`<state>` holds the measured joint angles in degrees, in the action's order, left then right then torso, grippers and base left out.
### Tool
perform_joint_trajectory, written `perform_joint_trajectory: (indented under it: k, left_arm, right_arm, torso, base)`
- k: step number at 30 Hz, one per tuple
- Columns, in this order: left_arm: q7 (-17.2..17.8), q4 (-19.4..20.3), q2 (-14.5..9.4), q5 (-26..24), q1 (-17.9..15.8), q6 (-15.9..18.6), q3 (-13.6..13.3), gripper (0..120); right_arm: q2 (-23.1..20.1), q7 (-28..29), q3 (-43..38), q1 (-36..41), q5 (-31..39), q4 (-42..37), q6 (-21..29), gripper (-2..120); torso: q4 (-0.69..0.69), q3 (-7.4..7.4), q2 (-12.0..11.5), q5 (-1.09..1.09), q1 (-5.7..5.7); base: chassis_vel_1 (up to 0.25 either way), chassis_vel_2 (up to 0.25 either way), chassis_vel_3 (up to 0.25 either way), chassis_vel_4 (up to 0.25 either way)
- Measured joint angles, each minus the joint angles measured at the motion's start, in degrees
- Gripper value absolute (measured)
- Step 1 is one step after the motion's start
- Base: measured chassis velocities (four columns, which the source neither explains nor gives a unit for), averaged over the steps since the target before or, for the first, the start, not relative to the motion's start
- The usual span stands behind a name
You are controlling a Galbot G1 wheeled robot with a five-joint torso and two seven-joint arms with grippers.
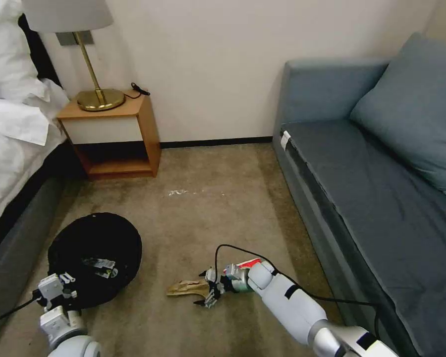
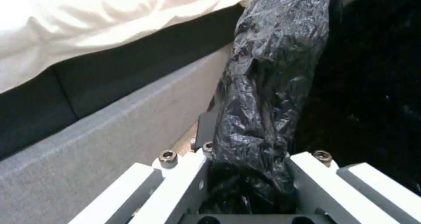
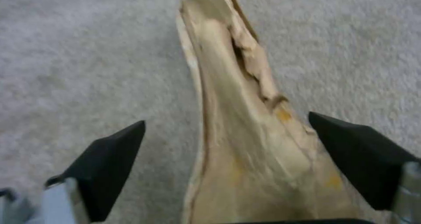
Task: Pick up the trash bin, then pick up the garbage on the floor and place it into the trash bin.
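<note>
Right gripper [image 3: 226, 164] spread around tan paper [image 3: 245, 135], left gripper [image 2: 250, 171] clamping trash bin [image 1: 94, 253] beside bed [image 2: 110, 118].

bed [image 1: 10, 134] | nightstand [image 1: 114, 134] (brass lamp [image 1: 91, 74] on top) | sofa [image 1: 381, 198]

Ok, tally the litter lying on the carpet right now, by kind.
Crumpled tan paper: 1, between the open right gripper.
Red-and-white wrapper: 1, by that arm's wrist.
Total: 2.
The left gripper grips the trash bin at its rim.
</note>
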<state>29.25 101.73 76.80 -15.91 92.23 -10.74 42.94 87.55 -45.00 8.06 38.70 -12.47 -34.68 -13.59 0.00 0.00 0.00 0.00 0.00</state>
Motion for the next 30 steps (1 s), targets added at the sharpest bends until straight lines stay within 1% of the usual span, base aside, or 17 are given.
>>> perform_joint_trajectory:
  k: [4, 5, 6, 9, 11, 12, 13, 14, 17, 18, 21, 22, 23, 26, 27, 30]
  left_arm:
    - [-0.04, -0.1, 0.3, 0.11, 0.16, -0.4, 0.04, 4]
    - [-0.04, -0.1, 0.3, 0.11, 0.16, -0.4, 0.04, 4]
    - [-0.05, -0.1, 0.35, 0.12, 0.16, -0.46, 0.05, 4]
    - [-0.07, -0.12, 0.51, 0.25, 0.18, -0.56, 0.04, 4]
    - [-0.07, -0.13, 0.53, 0.28, 0.19, -0.57, 0.02, 4]
    - [-0.09, -0.13, 0.6, 0.3, 0.21, -0.58, -0.06, 4]
    - [-0.11, -0.13, 0.64, 0.23, 0.22, -0.58, -0.11, 4]
    - [-0.11, -0.13, 0.64, 0.23, 0.22, -0.58, -0.11, 4]
    - [-0.12, -0.1, 0.64, -0.16, 0.22, -0.58, -0.11, 4]
    - [-0.12, -0.1, 0.64, -0.16, 0.22, -0.58, -0.11, 4]
    - [-0.13, -0.1, 0.55, -0.16, 0.39, -0.58, -0.03, 4]
    - [-0.13, -0.1, 0.55, -0.16, 0.39, -0.58, -0.03, 4]
    - [-0.13, -0.1, 0.52, -0.16, 0.42, -0.58, 0.02, 4]
    - [-0.13, -0.3, 0.45, -0.2, 0.5, -0.62, 0.08, 4]
    - [-0.13, -0.3, 0.45, -0.2, 0.5, -0.62, 0.08, 4]
    - [-0.13, -0.28, 0.44, -0.66, 0.46, -0.45, 0.0, 4]
  right_arm:
    - [0.02, -1.23, -1.27, 0.08, -0.7, 0.63, -0.46, 76]
    - [0.02, -1.23, -1.27, 0.08, -0.7, 0.63, -0.46, 76]
    - [-0.15, -1.5, -1.35, 0.15, -0.71, 0.63, -0.47, 72]
    - [-0.62, -2.47, -1.96, 0.31, -0.7, 0.57, -0.59, 57]
    - [-0.71, -2.67, -2.08, 0.34, -0.69, 0.54, -0.59, 55]
    - [-0.88, -3.24, -2.43, 0.38, -0.59, 0.45, -0.61, 48]
    - [-0.97, -3.63, -2.69, 0.41, -0.5, 0.4, -0.62, 45]
    - [-0.97, -3.63, -2.69, 0.41, -0.5, 0.4, -0.62, 45]
    - [-1.36, -5.27, -3.31, 0.64, 0.11, -0.08, -0.63, 28]
    - [-1.36, -5.27, -3.31, 0.64, 0.11, -0.08, -0.63, 28]
    - [-1.66, -5.69, -3.44, 0.83, 1.18, -0.68, -0.6, 17]
    - [-1.66, -5.69, -3.44, 0.83, 1.18, -0.68, -0.6, 17]
    - [-1.8, -5.8, -3.49, 0.84, 1.93, -0.96, -0.53, 11]
    - [-2.38, -5.93, -3.77, 0.42, 4.43, -2.43, -0.02, 3]
    - [-2.38, -5.93, -3.77, 0.42, 4.43, -2.43, -0.02, 3]
    - [-3.19, -5.92, -2.76, -0.73, 9.06, -5.04, 0.9, 1]
  torso:
    - [0.0, 0.0, 0.0, 0.0, 0.0]
    - [0.0, 0.0, 0.0, 0.0, 0.0]
    - [0.0, 0.0, 0.0, 0.0, 0.0]
    - [0.0, 0.0, 0.0, 0.0, 0.0]
    - [0.0, 0.0, 0.0, 0.0, 0.0]
    - [0.0, 0.0, 0.0, 0.0, 0.0]
    - [0.0, 0.0, 0.0, 0.0, 0.0]
    - [0.0, 0.0, 0.0, 0.0, 0.0]
    - [0.0, 0.0, 0.0, 0.0, 0.0]
    - [0.0, 0.0, 0.0, 0.0, 0.0]
    - [0.0, 0.0, 0.0, 0.0, 0.0]
    - [0.0, 0.0, 0.0, 0.0, 0.0]
    - [0.0, 0.0, 0.0, 0.0, 0.0]
    - [0.0, 0.0, 0.0, 0.0, 0.0]
    - [0.0, 0.0, 0.0, 0.0, 0.0]
    - [-0.01, 0.0, 0.0, 0.0, 0.0]
  base:
    - [0.0, 0.0, 0.0, 0.0]
    - [0.0, 0.0, 0.0, 0.0]
    - [0.0, 0.0, 0.0, 0.0]
    - [0.0, 0.0, 0.0, 0.0]
    - [0.0, 0.0, 0.0, 0.0]
    - [0.0, 0.0, 0.0, 0.0]
    - [0.0, 0.0, 0.0, 0.0]
    - [0.0, 0.0, 0.0, 0.0]
    - [0.0, 0.0, 0.0, 0.0]
    - [0.0, 0.0, 0.0, 0.0]
    - [0.0, 0.0, 0.0, 0.0]
    - [0.0, 0.0, 0.0, 0.0]
    - [0.0, 0.0, 0.0, 0.0]
    - [0.0, 0.0, 0.0, 0.0]
    - [0.0, 0.0, 0.0, 0.0]
    - [0.0, 0.0, 0.0, 0.0]
